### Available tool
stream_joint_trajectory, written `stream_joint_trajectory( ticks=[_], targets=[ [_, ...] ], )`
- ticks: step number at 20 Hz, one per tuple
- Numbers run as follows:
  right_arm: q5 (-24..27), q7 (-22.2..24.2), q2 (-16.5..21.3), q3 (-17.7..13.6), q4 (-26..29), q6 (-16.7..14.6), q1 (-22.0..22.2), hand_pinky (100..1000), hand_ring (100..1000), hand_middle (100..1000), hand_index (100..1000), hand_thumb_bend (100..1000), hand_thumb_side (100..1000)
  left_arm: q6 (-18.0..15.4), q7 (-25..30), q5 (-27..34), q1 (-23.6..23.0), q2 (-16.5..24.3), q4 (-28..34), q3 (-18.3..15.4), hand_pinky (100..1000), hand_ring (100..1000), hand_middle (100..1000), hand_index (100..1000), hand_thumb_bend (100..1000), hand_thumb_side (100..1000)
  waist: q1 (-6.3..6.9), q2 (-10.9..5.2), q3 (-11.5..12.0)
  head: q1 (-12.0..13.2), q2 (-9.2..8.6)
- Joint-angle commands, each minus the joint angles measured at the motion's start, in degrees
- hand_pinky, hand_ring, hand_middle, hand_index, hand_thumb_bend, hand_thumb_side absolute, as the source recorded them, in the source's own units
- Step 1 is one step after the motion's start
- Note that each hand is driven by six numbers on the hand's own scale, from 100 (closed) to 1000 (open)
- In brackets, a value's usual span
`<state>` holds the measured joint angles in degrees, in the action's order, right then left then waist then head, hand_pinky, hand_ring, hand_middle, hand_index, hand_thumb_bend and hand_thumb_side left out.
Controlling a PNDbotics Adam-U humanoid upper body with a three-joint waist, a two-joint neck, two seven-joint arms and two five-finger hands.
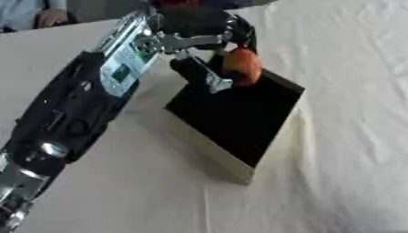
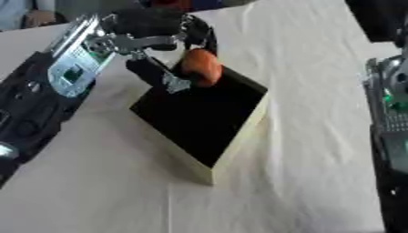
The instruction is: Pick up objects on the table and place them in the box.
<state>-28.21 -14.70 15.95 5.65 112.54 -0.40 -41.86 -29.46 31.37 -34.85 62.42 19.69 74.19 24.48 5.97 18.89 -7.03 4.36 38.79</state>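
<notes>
L hand (image 1: 209, 43) grips orange obj (image 1: 242, 66) over box (image 1: 263, 154); white cloth (image 1: 350, 68).

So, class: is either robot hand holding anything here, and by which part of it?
The left hand holds an orange rounded object over the box, its fingers curled round the object's upper part. The right hand's fingers are not in view.

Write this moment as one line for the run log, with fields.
left hand: fingers curled on orange object | position: over far corner of box | box interior: dark | right hand: at right edge of view
</notes>
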Motion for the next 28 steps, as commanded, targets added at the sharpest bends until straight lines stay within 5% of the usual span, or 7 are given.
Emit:
stream_joint_trajectory(
  ticks=[1, 9, 14, 19, 20, 24, 28],
  targets=[
    [0.2, -0.3, 0.31, -0.35, 1.22, 0.06, -0.64, 730, 823, 617, 729, 100, 709, -0.94, 0.66, -0.47, 0.59, -0.61, -0.89, 0.27, 552, 709, 694, 750, 100, 418, -0.49, -1.18, -0.12, 0.04, 0.0],
    [0.49, -0.43, 0.19, -0.38, 1.39, 0.06, -0.43, 729, 823, 617, 728, 100, 710, -2.08, 1.44, -5.21, -0.58, -3.97, -6.21, 1.03, 554, 702, 713, 763, 100, 379, -0.37, -1.08, -0.56, 0.06, -0.07],
    [0.6, -0.5, 0.22, -0.4, 1.41, 0.11, -0.33, 728, 823, 616, 728, 100, 710, -2.67, 2.4, -7.66, -1.02, -4.91, -8.2, 0.86, 619, 763, 784, 836, 100, 234, -0.35, -1.02, -0.65, 0.0, 0.06],
    [0.68, -0.61, 0.27, -0.48, 1.45, 0.16, -0.19, 728, 823, 617, 728, 100, 709, -2.72, 2.9, -10.53, -1.3, -4.99, -8.59, 0.53, 712, 848, 848, 903, 114, 622, -0.37, -1.05, -0.65, -0.02, 0.12],
    [0.69, -0.61, 0.29, -0.49, 1.44, 0.18, -0.18, 728, 823, 617, 727, 100, 709, -2.81, 2.8, -11.03, -1.34, -4.98, -8.6, 0.5, 735, 868, 860, 919, 238, 738, -0.38, -1.06, -0.64, -0.01, 0.16],
    [0.77, -0.6, 0.26, -0.5, 1.44, 0.21, -0.12, 728, 823, 617, 727, 100, 709, -3.67, 1.45, -12.74, -1.23, -4.94, -8.02, 0.34, 756, 889, 874, 930, 348, 799, -0.46, -1.1, -0.65, 0.01, 0.13],
    [0.78, -0.64, 0.14, -0.56, 1.52, 0.17, 0.06, 728, 823, 617, 727, 100, 709, -3.58, -0.46, -13.26, -1.19, -4.67, -7.04, -0.39, 746, 877, 863, 920, 301, 775, -0.43, -1.27, -0.62, 0.1, 0.08]
  ],
)
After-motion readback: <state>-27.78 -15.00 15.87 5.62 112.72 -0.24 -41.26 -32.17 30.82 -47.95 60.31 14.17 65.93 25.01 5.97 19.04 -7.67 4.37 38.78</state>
